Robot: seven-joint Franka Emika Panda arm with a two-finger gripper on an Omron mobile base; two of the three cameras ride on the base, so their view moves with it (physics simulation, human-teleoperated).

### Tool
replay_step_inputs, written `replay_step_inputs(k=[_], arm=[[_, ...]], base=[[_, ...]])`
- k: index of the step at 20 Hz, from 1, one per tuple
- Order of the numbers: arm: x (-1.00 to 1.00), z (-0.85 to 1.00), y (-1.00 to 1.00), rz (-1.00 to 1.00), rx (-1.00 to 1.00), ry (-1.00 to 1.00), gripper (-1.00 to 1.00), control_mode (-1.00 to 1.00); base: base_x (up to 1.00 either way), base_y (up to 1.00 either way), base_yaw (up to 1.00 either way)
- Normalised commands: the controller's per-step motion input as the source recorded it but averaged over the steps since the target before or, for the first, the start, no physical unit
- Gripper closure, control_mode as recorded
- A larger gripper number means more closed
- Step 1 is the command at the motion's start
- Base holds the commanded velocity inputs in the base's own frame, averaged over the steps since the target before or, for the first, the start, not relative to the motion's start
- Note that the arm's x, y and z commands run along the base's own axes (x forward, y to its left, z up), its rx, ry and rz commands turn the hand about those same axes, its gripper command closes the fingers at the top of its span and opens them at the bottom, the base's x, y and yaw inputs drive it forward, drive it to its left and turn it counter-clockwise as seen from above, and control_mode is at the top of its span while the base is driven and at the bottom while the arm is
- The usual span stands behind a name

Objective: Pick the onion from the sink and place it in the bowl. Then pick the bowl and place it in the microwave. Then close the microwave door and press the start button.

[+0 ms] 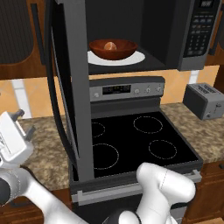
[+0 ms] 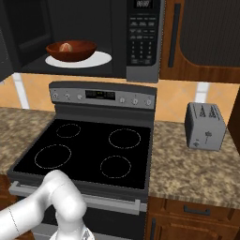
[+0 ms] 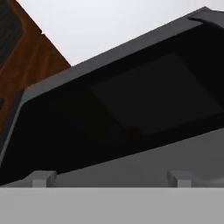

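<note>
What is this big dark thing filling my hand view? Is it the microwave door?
Observer: Yes. The microwave door stands swung wide open.
Operator: Is the food inside?
Observer: Yes. The bowl sits on a white plate inside the microwave, with the onion in it.
Operator: Am I holding anything?
Observer: No. In the left base view the gripper is open and empty, left of the door.
</note>
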Motion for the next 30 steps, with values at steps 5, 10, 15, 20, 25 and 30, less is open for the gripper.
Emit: replay_step_inputs(k=[5, 10, 15, 20, 25, 30], arm=[[-0.86, 0.32, -0.66, 0.00, 0.19, -0.21, -1.00, -1.00], [-0.71, 0.30, -0.77, 0.04, 0.22, -0.19, -1.00, -1.00], [-0.55, 0.29, -0.83, 0.05, 0.22, -0.17, -1.00, -1.00], [-0.52, 0.23, -0.91, 0.07, 0.22, -0.17, -1.00, -1.00], [-0.43, 0.31, -0.98, 0.09, 0.20, -0.19, -1.00, -1.00], [-0.26, 0.31, -0.99, 0.15, 0.20, -0.18, -1.00, -1.00]], base=[[0.00, 0.00, 0.00], [0.00, 0.00, 0.00], [0.00, 0.00, 0.00], [0.00, 0.00, 0.00], [0.00, 0.00, 0.00], [0.00, 0.00, 0.00]])
